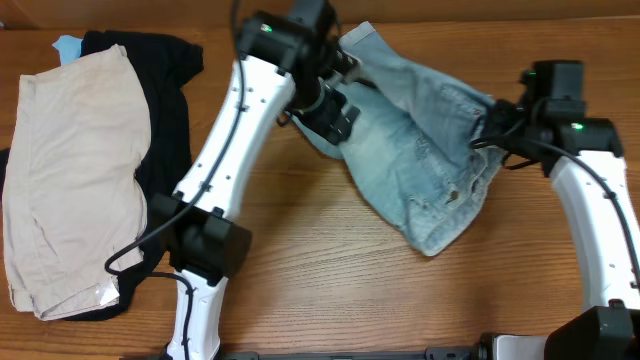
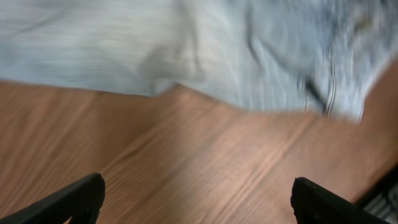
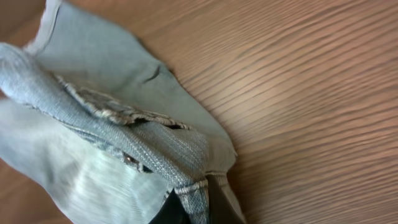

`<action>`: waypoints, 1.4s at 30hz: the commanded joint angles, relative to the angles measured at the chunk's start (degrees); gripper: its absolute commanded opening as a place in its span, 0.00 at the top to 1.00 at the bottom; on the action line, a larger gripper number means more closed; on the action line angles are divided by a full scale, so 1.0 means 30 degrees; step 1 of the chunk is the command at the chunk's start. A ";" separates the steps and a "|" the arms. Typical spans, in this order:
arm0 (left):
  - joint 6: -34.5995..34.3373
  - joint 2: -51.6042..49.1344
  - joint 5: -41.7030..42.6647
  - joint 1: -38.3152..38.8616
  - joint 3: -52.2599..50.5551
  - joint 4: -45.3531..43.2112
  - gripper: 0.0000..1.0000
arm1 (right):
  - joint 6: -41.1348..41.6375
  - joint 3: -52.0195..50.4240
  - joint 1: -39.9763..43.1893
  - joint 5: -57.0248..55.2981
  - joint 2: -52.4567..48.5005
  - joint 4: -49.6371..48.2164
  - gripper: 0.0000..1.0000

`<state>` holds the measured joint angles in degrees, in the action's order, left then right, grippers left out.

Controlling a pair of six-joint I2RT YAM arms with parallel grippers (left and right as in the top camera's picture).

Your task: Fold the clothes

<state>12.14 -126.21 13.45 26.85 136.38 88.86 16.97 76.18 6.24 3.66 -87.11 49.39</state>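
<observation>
Wood table [image 1: 330,270] under both arms: my R gripper [image 3: 189,211] is clamped on a bunched edge of the denim shorts [image 1: 420,160], crumpled centre-right, L gripper [image 2: 196,199] hangs wide apart over bare wood beside the cloth, so I'd say grab-&-spread step, next L needs the opp. edge.

denim shorts [image 2: 186,50]: blurred, cropped above
right gripper [image 3: 193,211]: tips buried in the fold
black garment [image 1: 165,110]: partly under beige shorts [image 1: 70,170]

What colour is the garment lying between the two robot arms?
Faded light blue, palest across the middle; the denim shorts show best in the overhead view.
</observation>
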 commanded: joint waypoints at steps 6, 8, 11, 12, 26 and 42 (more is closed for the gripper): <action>0.3883 0.0299 0.2885 0.4175 -0.3526 -0.2004 0.03 | 0.0219 0.0350 0.2331 0.1392 -0.1042 -0.0678 0.96; 0.4044 0.0291 0.2885 0.5195 -0.4167 -0.3045 0.02 | 0.0226 0.0350 0.2645 0.1399 -0.1530 -0.0831 0.96; 0.4044 0.0291 0.2863 0.6535 -0.4998 -0.5085 0.01 | 0.0233 0.0350 0.3031 0.1566 -0.2149 -0.1158 0.96; 0.4044 0.0291 0.2856 0.6907 -0.5275 -0.5792 0.01 | 0.0233 0.0350 0.3228 0.1785 -0.2382 -0.1304 0.96; 0.2375 0.0291 0.1741 0.9894 -1.0367 -1.3704 0.00 | 0.0291 0.0350 0.5574 0.2732 -0.3082 -0.1734 0.96; 0.4488 0.0291 0.0896 1.0418 -1.5446 -2.1383 0.00 | 0.0291 0.0350 0.5574 0.2674 -0.3402 -0.1814 0.96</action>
<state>20.73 -126.21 16.43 57.04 92.47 25.67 17.61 76.18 22.70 11.79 -96.79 44.56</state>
